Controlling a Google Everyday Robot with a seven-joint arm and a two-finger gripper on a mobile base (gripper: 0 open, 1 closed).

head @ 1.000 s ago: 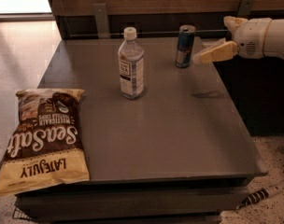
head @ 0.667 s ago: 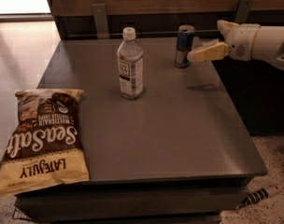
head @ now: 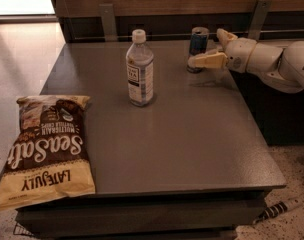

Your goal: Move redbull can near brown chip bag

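Observation:
The redbull can (head: 198, 40) stands upright at the far edge of the grey table (head: 192, 134), right of centre. My gripper (head: 205, 47) reaches in from the right and is open. Its near finger (head: 208, 60) crosses in front of the can's lower part, and its far finger (head: 223, 35) sits just right of the can's top. I cannot tell whether either finger touches the can. The brown chip bag (head: 47, 149) lies flat at the table's front left corner, far from the can.
A clear plastic water bottle (head: 140, 69) with a white cap stands upright between the can and the bag. A wooden wall with metal brackets (head: 108, 21) runs behind the table. A striped object (head: 277, 210) lies on the floor at the front right.
My gripper has moved left toward the can; its near finger now overlaps the can's front. The can, bottle and bag have not moved.

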